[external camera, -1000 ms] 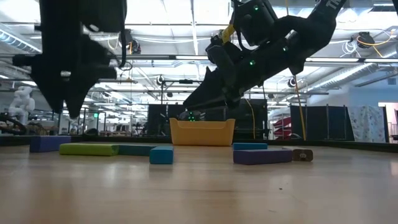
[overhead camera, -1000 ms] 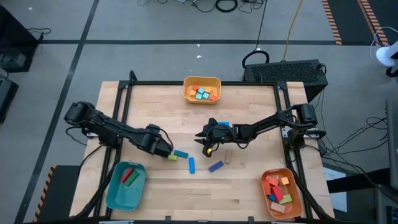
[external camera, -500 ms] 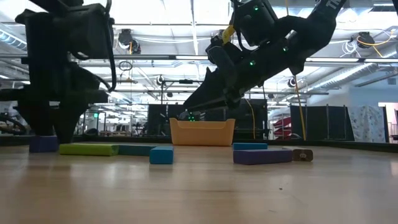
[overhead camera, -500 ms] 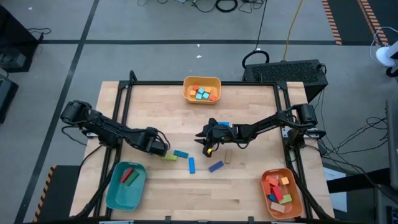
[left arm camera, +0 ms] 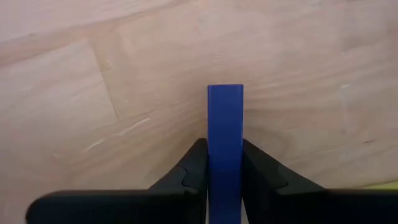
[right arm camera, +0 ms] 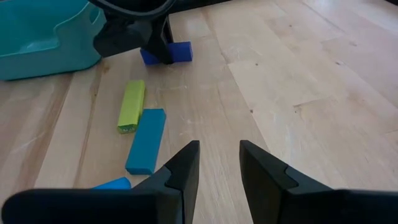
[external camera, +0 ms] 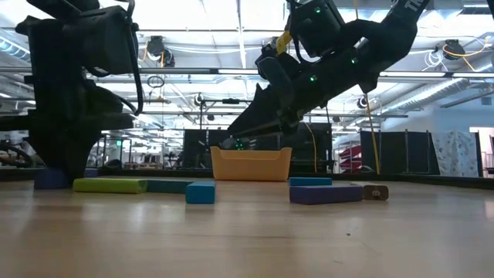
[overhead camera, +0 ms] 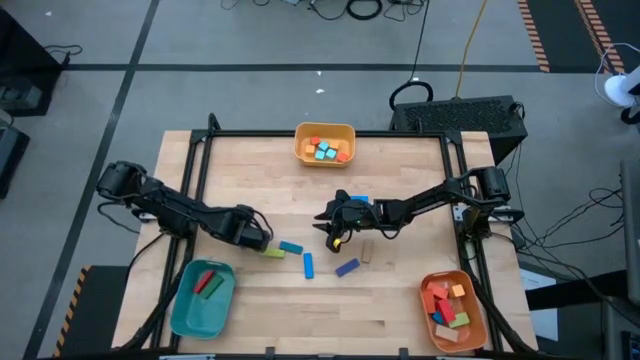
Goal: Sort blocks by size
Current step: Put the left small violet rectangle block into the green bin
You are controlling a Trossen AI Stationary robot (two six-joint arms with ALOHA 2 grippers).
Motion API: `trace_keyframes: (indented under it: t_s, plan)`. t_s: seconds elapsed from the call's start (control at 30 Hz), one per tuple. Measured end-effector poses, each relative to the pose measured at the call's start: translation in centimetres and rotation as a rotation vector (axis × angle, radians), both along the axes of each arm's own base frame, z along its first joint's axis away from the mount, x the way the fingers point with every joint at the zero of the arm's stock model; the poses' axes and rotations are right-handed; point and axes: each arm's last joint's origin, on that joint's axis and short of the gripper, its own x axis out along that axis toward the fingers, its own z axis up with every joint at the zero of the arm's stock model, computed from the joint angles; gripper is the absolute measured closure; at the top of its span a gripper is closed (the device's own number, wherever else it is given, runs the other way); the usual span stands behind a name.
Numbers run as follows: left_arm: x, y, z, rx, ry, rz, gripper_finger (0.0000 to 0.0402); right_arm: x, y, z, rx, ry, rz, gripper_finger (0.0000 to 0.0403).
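My left gripper (overhead camera: 257, 239) stands left of centre, shut on a blue bar (left arm camera: 225, 118) that lies on the table; the bar also shows in the right wrist view (right arm camera: 179, 51) and the low view (external camera: 48, 179). Beside it lie a green bar (overhead camera: 272, 252), a teal brick (overhead camera: 291, 246), a blue brick (overhead camera: 308, 265), a purple-blue brick (overhead camera: 347, 267) and a tan piece (overhead camera: 366, 250). My right gripper (right arm camera: 214, 155) is open and empty, held above the table's middle (overhead camera: 331, 230). My left gripper pinches the blue bar's two long sides (left arm camera: 225, 155) between its two fingers (left arm camera: 194, 167). The fingers come from above, pointing down, and lie across the bar. The bar lies flat on the table, its ends sticking out on both sides of the fingers (right arm camera: 181, 51).
A yellow tray (overhead camera: 325, 131) with small blocks stands at the far edge. A teal tray (overhead camera: 186, 310) with a red and a green piece is near left, an orange tray (overhead camera: 428, 310) with several blocks near right. Another blue block (overhead camera: 359, 201) lies by my right arm.
My left gripper has gone down and a little toward the table's left edge, from above the green bar onto the blue bar. The blocks on the table have stayed where they were.
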Motion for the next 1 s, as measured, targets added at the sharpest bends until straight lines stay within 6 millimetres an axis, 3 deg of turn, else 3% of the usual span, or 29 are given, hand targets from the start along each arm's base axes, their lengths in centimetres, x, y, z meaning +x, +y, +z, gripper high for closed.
trace_keyframes:
  t_s: [0.33, 0.67, 1.0]
  plan:
    - [0.2, -0.1, 1.0, -0.016, 0.03, -0.091, 0.034, 0.0, 0.0, 0.0, -0.003, 0.0, 0.002, 0.0305]
    - [0.0, -0.8, 7.0, -0.033, 0.059, -0.106, 0.034, 0.0, 0.0, 0.0, -0.003, 0.001, 0.002, 0.0305]
    - [-0.6, -4.3, 12.5, -0.131, 0.067, -0.192, 0.034, 0.0, 0.0, 0.0, -0.027, 0.008, 0.012, 0.0305]
